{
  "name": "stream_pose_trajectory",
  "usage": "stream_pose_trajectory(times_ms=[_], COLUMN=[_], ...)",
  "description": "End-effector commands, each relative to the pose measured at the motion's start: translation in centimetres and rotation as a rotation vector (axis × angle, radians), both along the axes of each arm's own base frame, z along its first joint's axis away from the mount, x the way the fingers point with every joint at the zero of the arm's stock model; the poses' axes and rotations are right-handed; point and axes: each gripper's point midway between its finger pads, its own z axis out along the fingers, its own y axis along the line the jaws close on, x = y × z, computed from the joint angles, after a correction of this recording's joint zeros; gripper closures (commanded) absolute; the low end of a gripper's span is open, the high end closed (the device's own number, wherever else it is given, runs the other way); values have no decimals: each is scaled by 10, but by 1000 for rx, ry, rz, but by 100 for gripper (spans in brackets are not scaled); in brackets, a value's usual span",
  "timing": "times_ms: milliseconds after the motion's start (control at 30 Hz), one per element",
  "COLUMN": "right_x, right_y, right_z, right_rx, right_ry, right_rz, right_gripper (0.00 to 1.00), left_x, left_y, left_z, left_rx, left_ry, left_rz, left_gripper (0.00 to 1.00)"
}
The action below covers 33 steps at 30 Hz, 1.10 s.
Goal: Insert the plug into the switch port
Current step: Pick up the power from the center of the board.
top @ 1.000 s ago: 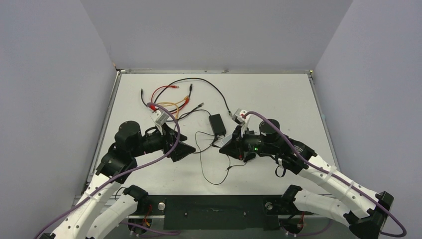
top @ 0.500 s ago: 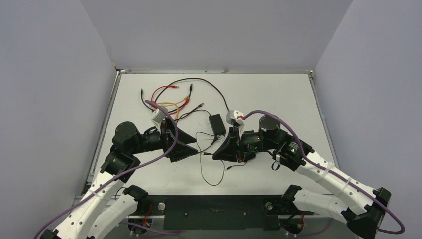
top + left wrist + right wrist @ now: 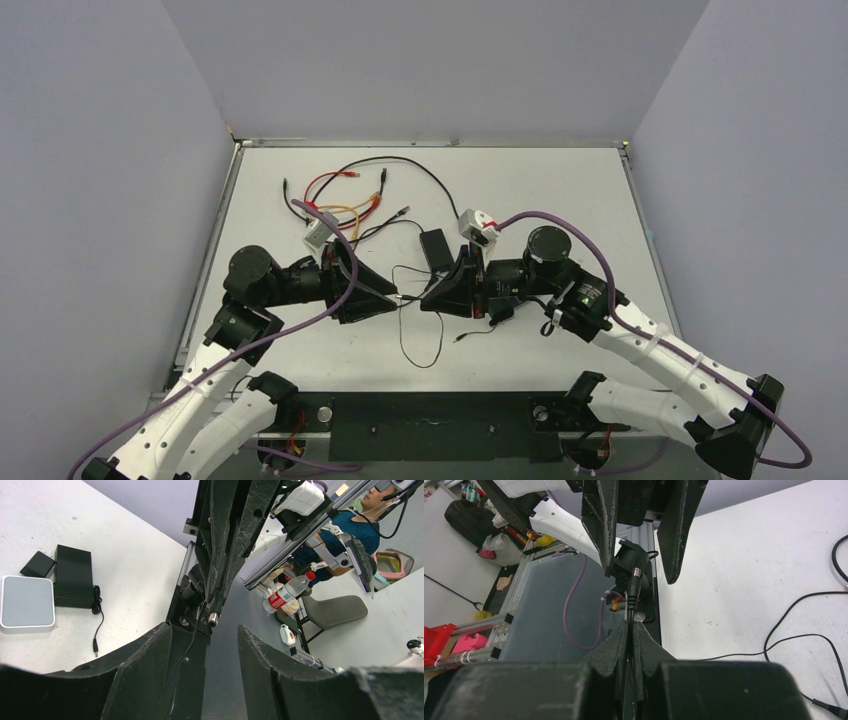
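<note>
Listing by size, largest first.

- Tabletop [image 3: 560, 190]: white; everything below is carried on it or held above it.
- Left gripper [image 3: 204, 630]: jaws spread wide, one either side of the plug, nothing touched.
- Right gripper [image 3: 628, 630]: jaws clamped on the rear of the plug, which is held above the tabletop near its middle and facing the left gripper.
- Switch [image 3: 72, 575]: flat light grey box, seen in the left wrist view only. It lies flat and well apart from the plug. Its port face is not shown, so the port cannot be told.
- Power adapter: black, just beside the switch.
- Brick [image 3: 37, 564]: small, black, close by the switch's far corner.
- Cable [image 3: 425, 367]: thin, black, looped slack below the grippers.
- Plug [image 3: 633, 587]: black barrel with a metal tip, the tip left free and set between the left jaws.

Step judged: a handover of the plug from right to left.

- The left jaws are best closed squarely on the barrel, behind the metal tip, with the barrel kept in line with the jaws.
- The right jaws should be released only once that hold is firm.
- Slack should be kept in the cable so the plug is not twisted.
</note>
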Motion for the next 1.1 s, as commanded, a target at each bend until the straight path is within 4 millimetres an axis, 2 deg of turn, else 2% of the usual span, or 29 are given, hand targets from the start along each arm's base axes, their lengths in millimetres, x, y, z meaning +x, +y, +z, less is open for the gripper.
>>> stream_pose_trajectory(times_ms=[0, 200, 633, 767, 933, 1000, 1033, 1067], right_x=[1, 2, 5, 5, 5, 5, 5, 5], right_y=[7, 10, 13, 12, 12, 12, 11, 11], right_z=[33, 30, 19, 19, 15, 11, 9, 9], right_rx=[92, 74, 27, 25, 7, -9, -21, -24], right_ry=[-67, -63, -50, -50, -48, -45, -47, -54], right_rz=[14, 12, -7, -11, -14, -11, -13, -14], right_gripper=[100, 100, 100, 100, 100, 100, 99, 91], left_x=[-7, -7, -6, -5, -4, -4, -5, -4], left_y=[-1, 0, -1, -1, -1, -1, -1, -1], left_z=[10, 11, 5, 3, 1, 1, 0, 0], left_rx=[-25, -27, -10, 0, 7, 8, 9, 8], left_ry=[-51, -56, -46, -43, -41, -40, -39, -41], left_rz=[-39, -41, -40, -39, -38, -40, -41, -39], left_gripper=[52, 56, 73, 81, 100, 100, 100, 100])
